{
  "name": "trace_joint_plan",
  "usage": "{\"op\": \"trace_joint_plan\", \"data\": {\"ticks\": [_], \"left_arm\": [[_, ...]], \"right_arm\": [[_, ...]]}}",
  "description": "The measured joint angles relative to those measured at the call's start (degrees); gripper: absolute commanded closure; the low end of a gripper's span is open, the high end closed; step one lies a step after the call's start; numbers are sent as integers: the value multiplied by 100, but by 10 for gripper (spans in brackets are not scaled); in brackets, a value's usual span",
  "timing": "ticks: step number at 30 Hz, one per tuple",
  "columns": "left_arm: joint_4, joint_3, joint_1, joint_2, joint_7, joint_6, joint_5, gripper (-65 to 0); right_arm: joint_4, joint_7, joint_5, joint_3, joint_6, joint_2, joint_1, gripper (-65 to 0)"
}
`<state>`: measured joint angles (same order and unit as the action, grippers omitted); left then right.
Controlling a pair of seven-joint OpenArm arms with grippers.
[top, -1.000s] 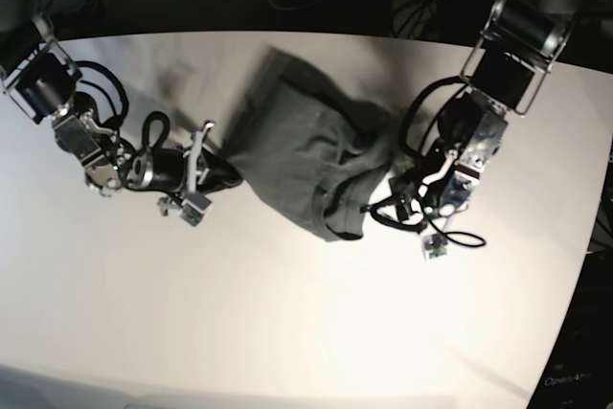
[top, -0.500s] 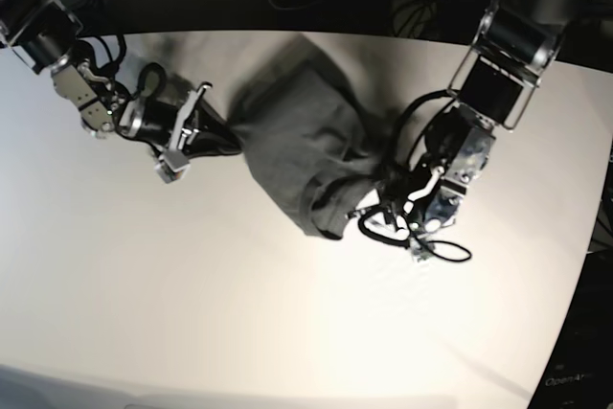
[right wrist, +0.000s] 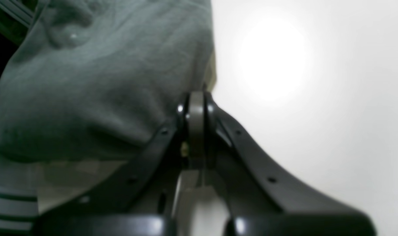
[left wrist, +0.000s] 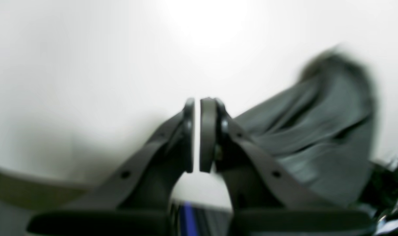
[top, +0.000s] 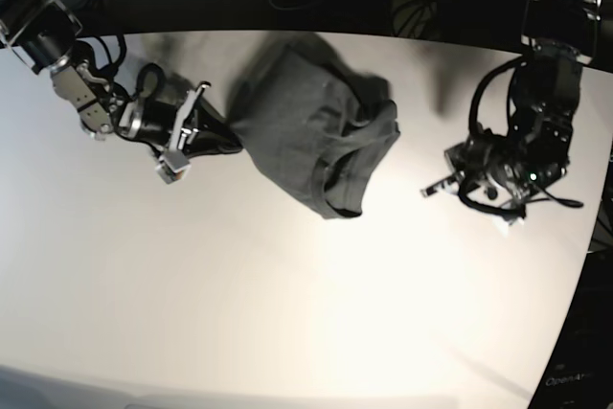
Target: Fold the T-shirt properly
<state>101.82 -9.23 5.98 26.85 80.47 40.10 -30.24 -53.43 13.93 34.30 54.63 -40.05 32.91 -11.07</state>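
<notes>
While the table (top: 287, 332) lies wide and bare on its near side, the T-shirt (top: 316, 136) is bunched at the far middle, its long axis slanted from far left to near right. The right gripper (top: 233, 138) is clenched, seemingly pinching the shirt's left edge. The left gripper (top: 438, 186) is closed on nothing, well apart to the right.

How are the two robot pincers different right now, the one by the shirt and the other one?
The right pincer sits against the crumpled dark charcoal-grey T-shirt, fabric beside its tips; the left pincer hangs apart from the T-shirt, over the bare white table, holding nothing. Both are shut.
</notes>
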Motion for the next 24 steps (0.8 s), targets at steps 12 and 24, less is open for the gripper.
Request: {"op": "trace_joint_plan", "data": {"ticks": [12,24], "left_arm": [[-741,-402,-599,-444,-46,2,17,-31],[-1794,-1115,177,-741,-1790,-87,-103,-31]], "right_arm": [[0,-44,9,-4,-2,-107,15,-1],[0,-33,81,-9,17,-201,109,-1]]}}
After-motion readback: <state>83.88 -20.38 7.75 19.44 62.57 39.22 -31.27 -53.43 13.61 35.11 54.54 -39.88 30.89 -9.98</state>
